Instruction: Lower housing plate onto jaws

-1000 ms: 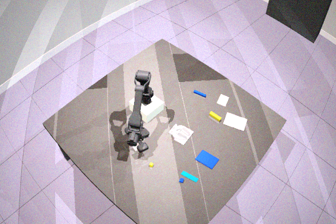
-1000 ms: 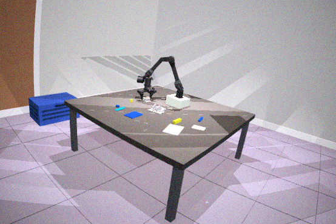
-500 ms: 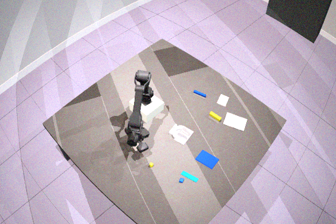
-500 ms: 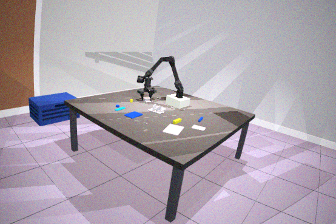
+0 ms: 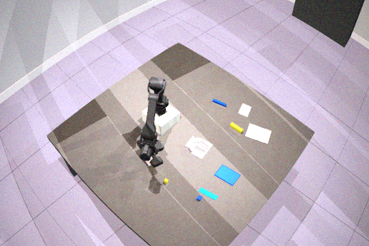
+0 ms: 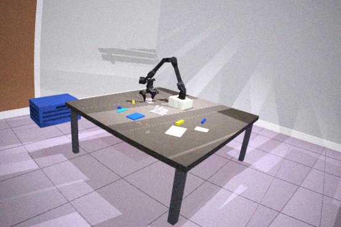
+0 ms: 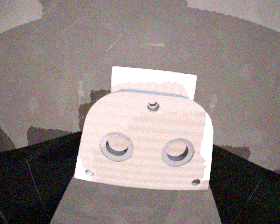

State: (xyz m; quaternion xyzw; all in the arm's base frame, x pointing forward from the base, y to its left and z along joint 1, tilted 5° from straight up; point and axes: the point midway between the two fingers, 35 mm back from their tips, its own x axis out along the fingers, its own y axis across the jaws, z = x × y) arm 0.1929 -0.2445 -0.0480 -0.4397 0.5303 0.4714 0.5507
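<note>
The housing plate (image 7: 145,122) (image 6: 149,100) is pale, with a rounded far edge, two large round holes and three small ones. My gripper (image 7: 145,145) (image 6: 149,99) is shut on it, with one dark finger against each side. The plate is low over the table; a white rectangular piece (image 7: 153,76) shows beyond its rounded edge. I cannot tell whether the plate still touches what is under it. The white base with the two jaws (image 5: 200,147) (image 6: 159,111) lies apart from my gripper, on the table near the white robot stand. The pins and stubs are too small to make out.
On the table (image 5: 186,215) (image 6: 154,146) are a blue plate (image 5: 227,175) (image 6: 135,116), a cyan bar (image 5: 208,193), a blue cube (image 5: 199,198), a yellow cube (image 5: 166,181), a yellow bar (image 5: 236,127), a blue bar (image 5: 219,103) and two white plates (image 5: 258,133) (image 5: 244,110).
</note>
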